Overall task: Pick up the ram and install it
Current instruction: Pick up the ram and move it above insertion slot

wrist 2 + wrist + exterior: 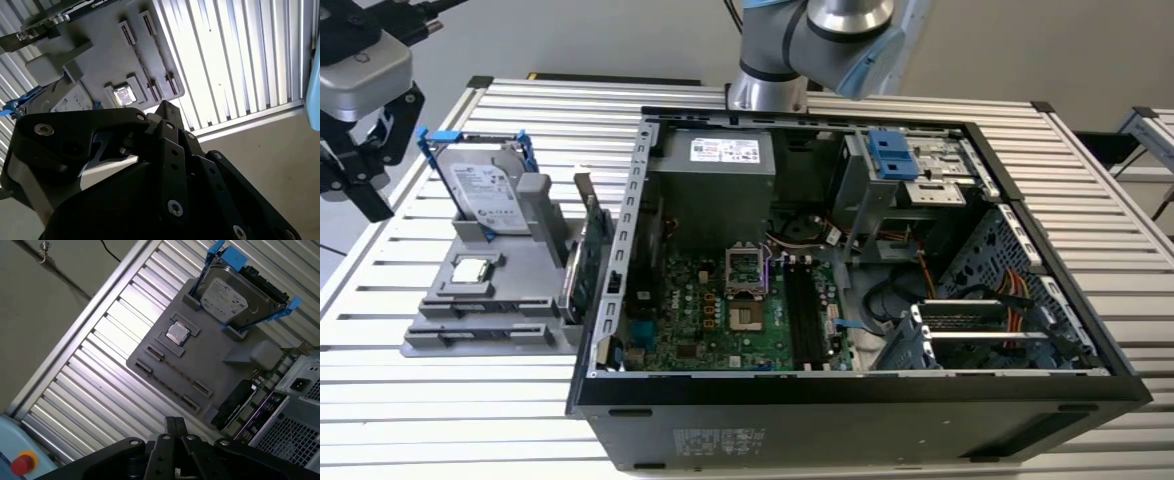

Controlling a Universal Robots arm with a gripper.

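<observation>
The ram (574, 283), a long, thin dark-green circuit-board stick, seems to me to stand on edge in the grey plastic parts holder (480, 335) beside the open black computer case (854, 410), neither picked up nor installed, while my gripper (175, 421) hovers beside the holder, fingers closed together on nothing.

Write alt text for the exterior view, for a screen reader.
An open computer case lies on a slatted metal table, its motherboard exposed. At the exterior view's left, a grey fixture holds a hard drive, the ram and a larger card on edge; the pincer hangs farther left.
</observation>
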